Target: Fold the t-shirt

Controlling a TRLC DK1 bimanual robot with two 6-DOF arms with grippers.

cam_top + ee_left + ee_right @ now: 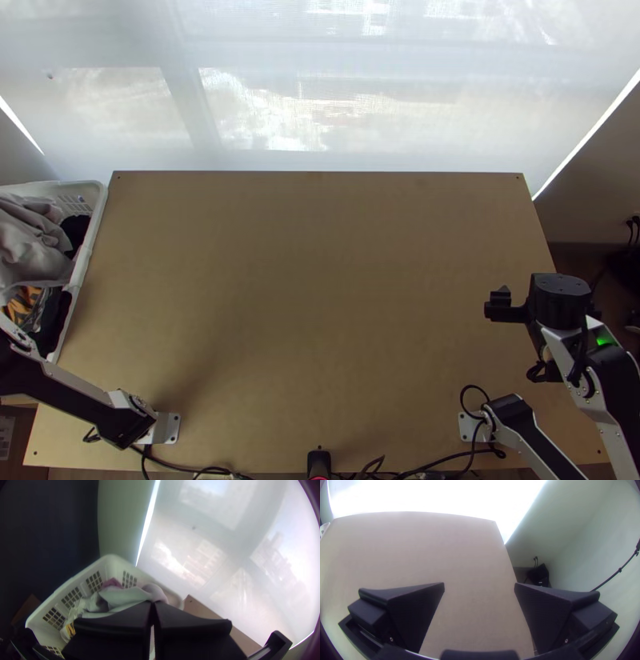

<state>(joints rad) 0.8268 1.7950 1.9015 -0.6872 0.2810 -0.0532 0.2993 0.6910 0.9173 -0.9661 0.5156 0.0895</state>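
A pale grey cloth (pixel 32 240) lies bunched on other garments in the white basket at the table's left side; whether it is a t-shirt I cannot tell. In the left wrist view the same grey cloth (pixel 121 596) rises from the basket in my left gripper (pixel 152 605), whose fingers are closed on it. My right gripper (pixel 512 310) is over the right part of the table, apart from any cloth. The right wrist view shows my right gripper (pixel 479 586) wide open, bare table between its fingers.
The white basket (pixel 92 228) also holds black cloth (pixel 76 232) and an orange-and-black piece (pixel 24 304). The wooden table (pixel 312 304) spreads between the arms, cables (pixel 432 466) along its near edge. A pale curtain (pixel 320 104) hangs behind the far edge.
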